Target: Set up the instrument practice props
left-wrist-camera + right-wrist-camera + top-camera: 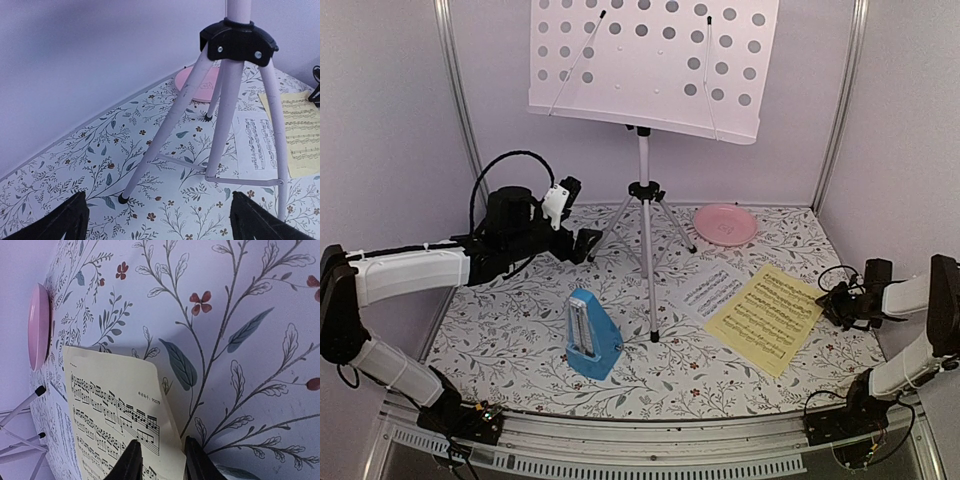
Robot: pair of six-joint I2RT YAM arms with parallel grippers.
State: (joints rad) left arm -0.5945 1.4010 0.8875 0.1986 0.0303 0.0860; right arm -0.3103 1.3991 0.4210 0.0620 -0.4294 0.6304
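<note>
The thin yellow sheet of music (pixel 765 318) lay flat on the flower-patterned desk (pixel 510 330), in the lower right of the top view, its left corner over the white sheet of music (pixel 708 290). Such paper is judged very light and limp, and it is slippery on the smooth cloth, so it would bend or slide rather than lift stiffly. The best hold seemed to be the free right edge, which rose a little from the desk.

At that edge, at the bottom of the right wrist view, the right pincer (pixel 162 452) stood with its jaws narrowly apart, one finger over the paper and one over the desk; a gap showed, so no clamp yet.

Further left stood the pale perforated music stand on silver tripod legs (pixel 645 190), the blue pyramid-shaped metronome (pixel 590 335) and the pink round plate (pixel 725 223). The left pincer (pixel 157 200) was wide apart and empty, facing the tripod.
</note>
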